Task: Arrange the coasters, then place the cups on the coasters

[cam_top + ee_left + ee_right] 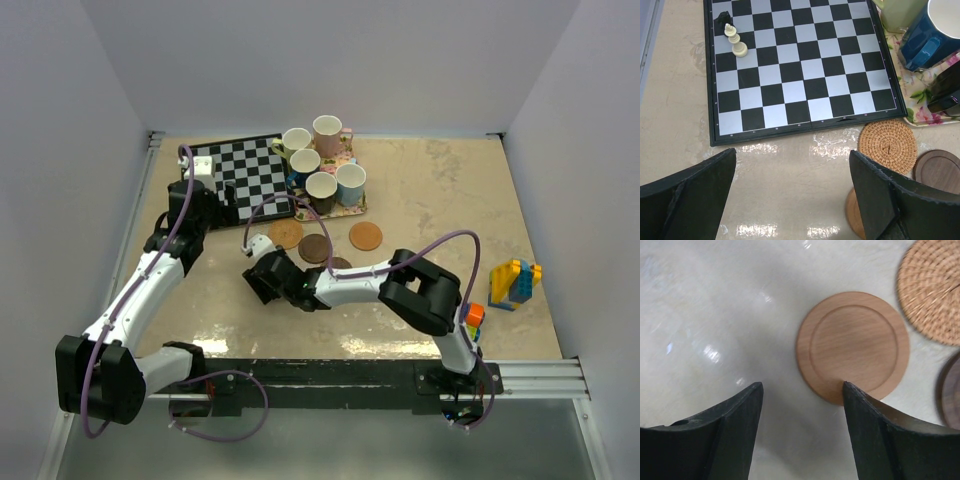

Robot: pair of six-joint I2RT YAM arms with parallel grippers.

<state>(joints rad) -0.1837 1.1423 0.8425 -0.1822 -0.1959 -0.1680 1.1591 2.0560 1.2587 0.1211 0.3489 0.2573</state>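
Five cups stand on the floral tray (352, 209): yellow-green (296, 141), pink (327, 128), dark blue (304, 162), black (321, 188) and light blue (351, 180). In front of the tray lie the coasters: a woven one (286, 234), two dark brown ones (316, 249), an orange-brown one (365, 236) and a smooth wooden one (852, 345). My right gripper (800, 390) hangs open just short of the wooden coaster, its right fingertip over the disc's near edge. Over bare table near the chessboard's front edge, my left gripper (792, 152) is wide open and empty.
A chessboard (245, 175) lies at the back left beside the tray, with a few chess pieces (735, 40) in its far corner. A stack of coloured toy bricks (514, 283) stands at the right. White walls close in the table on three sides.
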